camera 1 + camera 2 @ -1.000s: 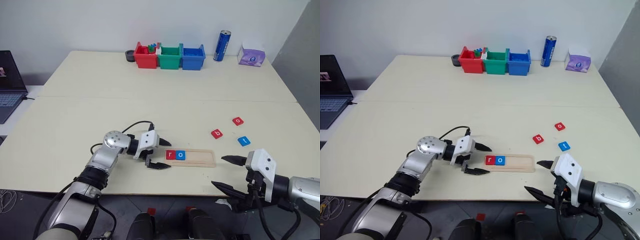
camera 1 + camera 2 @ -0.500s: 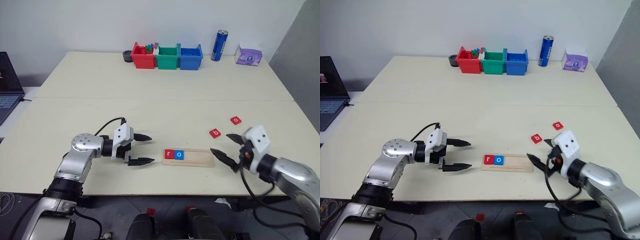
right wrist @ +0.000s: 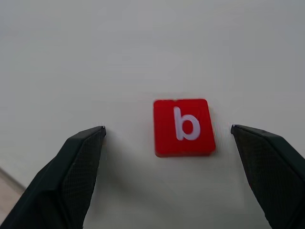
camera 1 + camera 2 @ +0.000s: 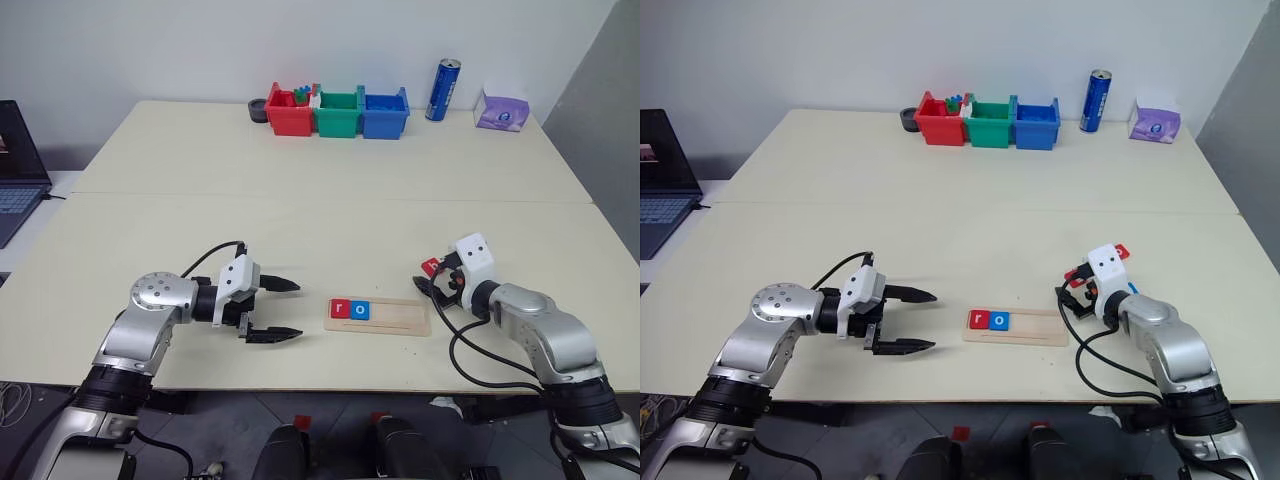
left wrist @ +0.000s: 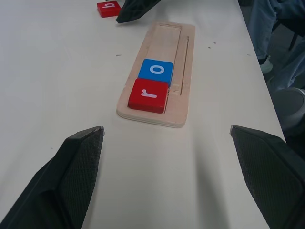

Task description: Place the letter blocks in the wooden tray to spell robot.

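A: Where are the pieces found?

B: The wooden tray [image 4: 402,316] lies near the table's front edge, with a red r [image 5: 148,95] and a blue o [image 5: 156,71] seated at its left end. The red b block [image 3: 183,127] lies flat on the table just beyond the tray's right end.

A: And the claws?

B: The right gripper [image 3: 169,143] is spread wide, the b framed between its fingers but untouched. The left gripper [image 4: 280,309] is spread too, parked left of the tray, nothing held.

A: What could be spoiled?

B: A thin flat tile is easily skated away if the fingers are closed too high. The tray's end could also be nudged, and the seated letters shifted.
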